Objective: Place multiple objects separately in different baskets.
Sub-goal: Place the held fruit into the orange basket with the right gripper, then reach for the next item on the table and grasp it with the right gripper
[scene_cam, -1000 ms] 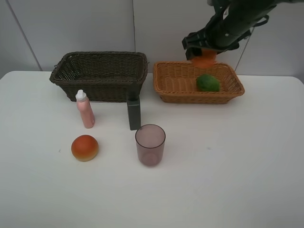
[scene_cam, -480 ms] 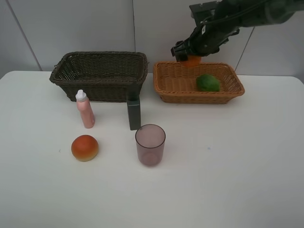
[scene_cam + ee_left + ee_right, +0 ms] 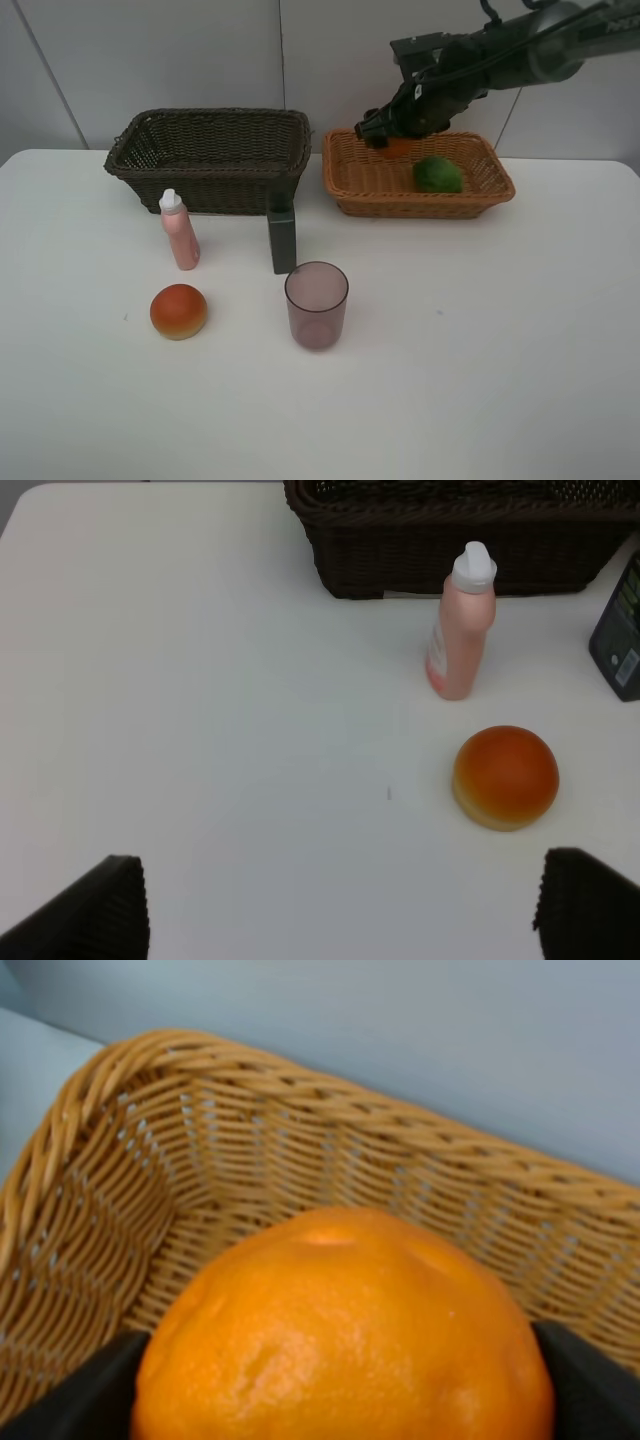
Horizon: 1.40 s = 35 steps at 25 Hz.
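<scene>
Right end effector [image 3: 393,135] grips the orange [image 3: 340,1330] low inside the tan basket [image 3: 400,195], near the lime [image 3: 438,174] already there. Pink bottle [image 3: 179,230], grey box [image 3: 282,238], purple cup [image 3: 317,303] and bun [image 3: 179,311] are all left on the counter [image 3: 480,330].

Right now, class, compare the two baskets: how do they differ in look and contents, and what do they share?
Colour: the dark basket is brown, the tan basket light orange. Depth: the dark basket's walls are taller, the tan basket's lower. Contents: the tan basket holds a lime, with the right gripper holding an orange at its rear; the dark basket shows nothing inside. Both are rectangular wicker.
</scene>
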### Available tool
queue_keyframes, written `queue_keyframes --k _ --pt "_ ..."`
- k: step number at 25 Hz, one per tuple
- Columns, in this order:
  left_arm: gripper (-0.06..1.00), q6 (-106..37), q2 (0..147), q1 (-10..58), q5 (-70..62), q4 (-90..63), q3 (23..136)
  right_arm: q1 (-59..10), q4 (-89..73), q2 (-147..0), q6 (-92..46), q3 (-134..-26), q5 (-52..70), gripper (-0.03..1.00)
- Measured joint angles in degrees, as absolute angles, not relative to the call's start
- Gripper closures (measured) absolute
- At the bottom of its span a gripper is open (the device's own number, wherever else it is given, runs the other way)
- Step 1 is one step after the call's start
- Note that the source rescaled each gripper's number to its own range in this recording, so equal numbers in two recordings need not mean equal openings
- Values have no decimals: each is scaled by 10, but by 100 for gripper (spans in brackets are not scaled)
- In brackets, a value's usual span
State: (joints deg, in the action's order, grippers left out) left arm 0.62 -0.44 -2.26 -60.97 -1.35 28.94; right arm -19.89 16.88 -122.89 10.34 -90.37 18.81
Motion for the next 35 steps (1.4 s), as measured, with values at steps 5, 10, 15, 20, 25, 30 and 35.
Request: queue_keyframes --k 5,10,15,20,25,30,35 --pt "-6 6 -4 -23 -610 -14 289 -199 168 -1237 98 -904 126 0" --pt "-6 6 -4 -23 -610 -14 289 -199 168 -1237 98 -905 119 -3" --pt "-6 6 -4 -23 -610 -14 289 -199 168 -1237 98 -905 128 -3" --pt "-6 6 -4 -23 -610 -14 289 -199 164 -1237 98 -905 136 -3" --pt "-6 6 -4 -23 -610 -14 289 -199 154 -1237 98 -905 138 -3" --pt "-6 6 -4 -23 -610 -14 289 -199 136 -1237 98 -905 149 -3" --pt "-6 6 -4 -23 -610 -14 289 -199 135 -1236 98 -905 180 -3"
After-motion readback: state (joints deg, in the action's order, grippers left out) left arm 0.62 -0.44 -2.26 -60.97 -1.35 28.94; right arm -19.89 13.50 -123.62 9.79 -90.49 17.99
